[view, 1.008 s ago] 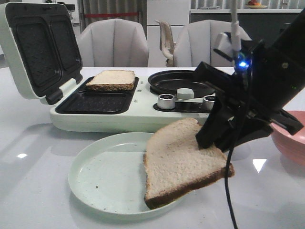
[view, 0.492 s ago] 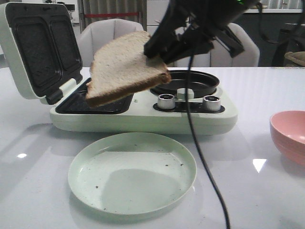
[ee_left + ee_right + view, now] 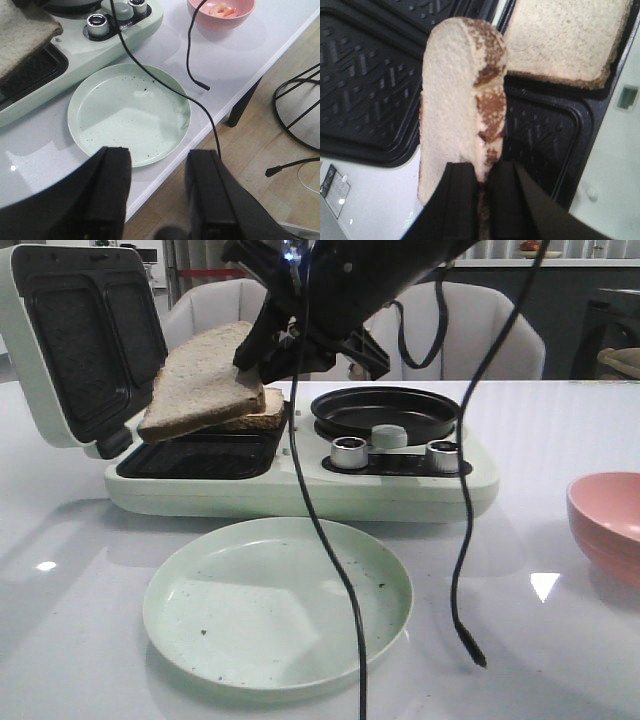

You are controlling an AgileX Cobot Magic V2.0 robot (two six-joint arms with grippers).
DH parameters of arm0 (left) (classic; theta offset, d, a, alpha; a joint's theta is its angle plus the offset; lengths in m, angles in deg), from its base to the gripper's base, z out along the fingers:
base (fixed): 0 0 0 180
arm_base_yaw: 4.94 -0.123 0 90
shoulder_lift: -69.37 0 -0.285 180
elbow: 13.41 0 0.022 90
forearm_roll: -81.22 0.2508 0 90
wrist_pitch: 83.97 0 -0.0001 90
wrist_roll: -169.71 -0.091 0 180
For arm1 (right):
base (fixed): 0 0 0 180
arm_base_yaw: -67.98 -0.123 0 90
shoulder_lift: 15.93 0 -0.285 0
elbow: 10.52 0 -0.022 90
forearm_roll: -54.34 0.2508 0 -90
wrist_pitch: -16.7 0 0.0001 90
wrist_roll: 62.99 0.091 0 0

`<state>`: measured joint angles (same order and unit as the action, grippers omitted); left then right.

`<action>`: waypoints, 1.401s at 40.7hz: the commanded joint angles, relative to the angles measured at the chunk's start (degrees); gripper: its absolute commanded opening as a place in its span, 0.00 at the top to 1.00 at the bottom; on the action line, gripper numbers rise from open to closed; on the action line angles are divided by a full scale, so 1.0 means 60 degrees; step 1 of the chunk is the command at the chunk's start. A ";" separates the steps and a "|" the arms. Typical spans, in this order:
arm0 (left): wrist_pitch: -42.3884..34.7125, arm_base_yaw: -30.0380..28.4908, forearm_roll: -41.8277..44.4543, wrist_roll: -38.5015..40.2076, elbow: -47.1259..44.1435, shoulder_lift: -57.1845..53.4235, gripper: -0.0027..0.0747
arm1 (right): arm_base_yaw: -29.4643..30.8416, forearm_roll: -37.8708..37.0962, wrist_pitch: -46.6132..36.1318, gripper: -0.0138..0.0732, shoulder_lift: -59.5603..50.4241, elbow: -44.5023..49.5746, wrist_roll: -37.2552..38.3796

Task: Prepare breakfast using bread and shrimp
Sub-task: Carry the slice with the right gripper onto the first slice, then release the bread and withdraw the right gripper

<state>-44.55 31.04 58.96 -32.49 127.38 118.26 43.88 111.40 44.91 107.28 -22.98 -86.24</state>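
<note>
The right hand (image 3: 479, 192) is clamped on the crust edge of a pale beige, brown-crusted slice of sandwich bread (image 3: 200, 380), which hangs tilted in the upper left of the front view, over the dark ribbed plates of the open pale-green sandwich maker (image 3: 300, 480). A second slice of the same bread (image 3: 567, 37) already lies flat in the rear plate, at the upper right of the right wrist view. The front plate (image 3: 195, 455) below the held slice is bare.

To do this step well, I judge the slice should be levelled before lowering, since it now slopes down toward the raised lid (image 3: 85, 340). Its low corner should come inside the front plate's rim, clear of the slice behind. The fingers grip only a narrow strip of crust, so a slow descent and a release close to the plate would keep the soft bread from folding or sliding.

The left hand (image 3: 157, 197) hangs with its fingers apart and nothing between them, above the round pale-green plate (image 3: 100, 130) near the edge of the white bench (image 3: 80, 570). The orange-pink shrimp (image 3: 222, 9) sit in the pink bowl (image 3: 220, 17) at the top of the left wrist view.

No brand or legible writing shows. A small pale label (image 3: 337, 190) at the lower left of the right wrist view is too blurred to read.
</note>
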 commanded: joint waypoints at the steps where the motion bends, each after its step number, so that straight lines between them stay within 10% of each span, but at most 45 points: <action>1: -0.0634 -0.0004 -0.0198 -0.0001 0.0249 -0.0041 0.54 | -0.0005 0.0440 -0.0137 0.72 -0.0091 -0.0841 -0.0132; 11: -0.0515 -0.0004 -0.0198 -0.0001 0.0249 -0.0041 0.54 | 0.0036 0.0395 -0.0018 0.33 0.0493 -0.1285 -0.0132; 21: -0.0385 -0.0004 -0.0198 -0.0001 0.0249 -0.0041 0.54 | 0.0281 -0.0676 0.0746 0.32 -0.0063 -0.1285 -0.0355; 33: -0.0385 -0.0004 -0.0198 -0.0001 0.0249 -0.0041 0.54 | 0.0281 -0.4872 0.2228 0.32 -0.2351 -0.0810 0.0911; 49: -0.0460 -0.0004 -0.0198 -0.0001 0.0249 -0.0041 0.54 | 0.0292 -0.9433 0.2171 0.33 -0.7033 0.3877 0.4251; 57: -0.0460 -0.0004 -0.0198 -0.0001 0.0249 -0.0041 0.54 | 0.0292 -0.9798 0.2340 0.33 -0.8480 0.5713 0.4640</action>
<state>-43.68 31.04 58.96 -32.49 127.38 118.26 45.26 53.77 61.52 60.97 9.38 -59.34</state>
